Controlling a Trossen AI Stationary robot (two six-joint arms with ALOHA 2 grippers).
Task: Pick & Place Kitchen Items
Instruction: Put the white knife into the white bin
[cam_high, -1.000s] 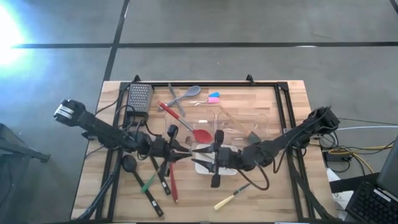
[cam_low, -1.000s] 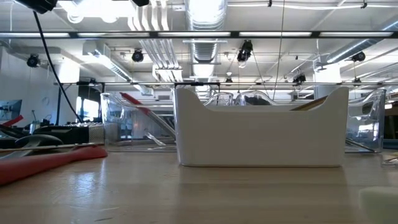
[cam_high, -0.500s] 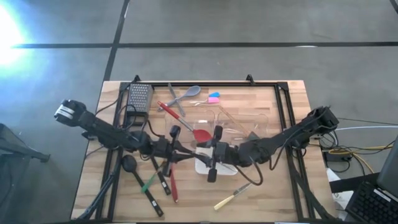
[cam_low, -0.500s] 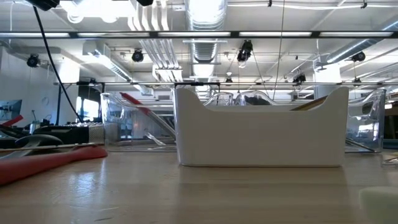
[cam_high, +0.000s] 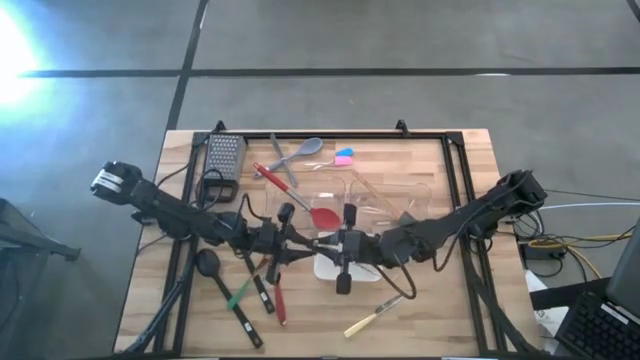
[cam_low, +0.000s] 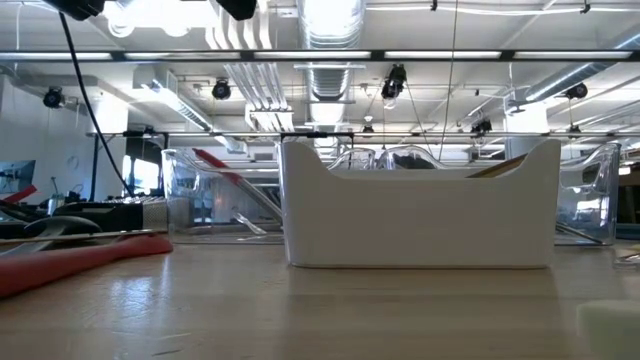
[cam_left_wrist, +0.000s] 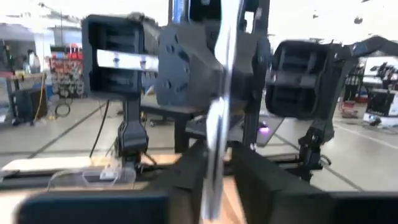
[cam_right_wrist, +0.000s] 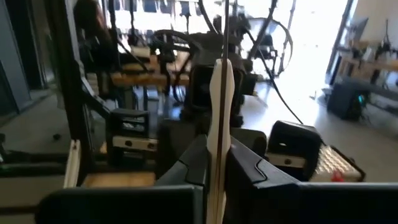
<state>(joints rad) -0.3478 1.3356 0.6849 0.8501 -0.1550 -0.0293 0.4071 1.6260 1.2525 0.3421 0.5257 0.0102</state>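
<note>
Now | right tool (cam_high: 325, 247) clamped on knife (cam_right_wrist: 219, 124) | left tool (cam_high: 302, 245) touching, slightly apart

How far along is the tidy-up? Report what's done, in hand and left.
Done: a red spatula seems to rest in a clear bin. In hand: the right gripper is shut on a slim knife over the white tray, with the left gripper meeting it. Left: a black ladle, grey spoon, another knife and more on the table.
</note>
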